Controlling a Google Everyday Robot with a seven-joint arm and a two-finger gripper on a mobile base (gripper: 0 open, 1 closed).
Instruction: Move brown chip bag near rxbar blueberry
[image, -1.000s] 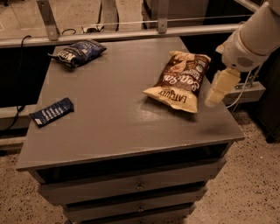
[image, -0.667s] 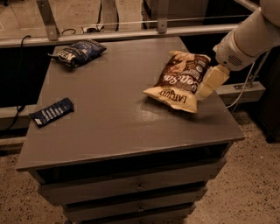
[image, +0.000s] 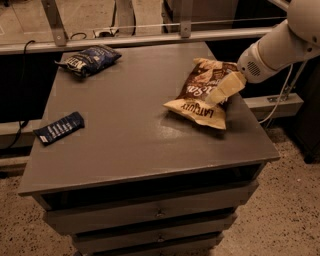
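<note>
Claw (image: 216, 97) over the one brown chip bag (image: 194, 96)

Hand (image: 212, 100) over brown chip bag (image: 193, 96)

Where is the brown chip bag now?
In the camera view, the brown chip bag lies on the right side of the table, with the gripper over it.

Table (image: 131, 131), brown chip bag (image: 194, 104) under gripper (image: 216, 96), rxbar blueberry (image: 59, 128) left, blue bag (image: 89, 59), likely chips, behind
</note>
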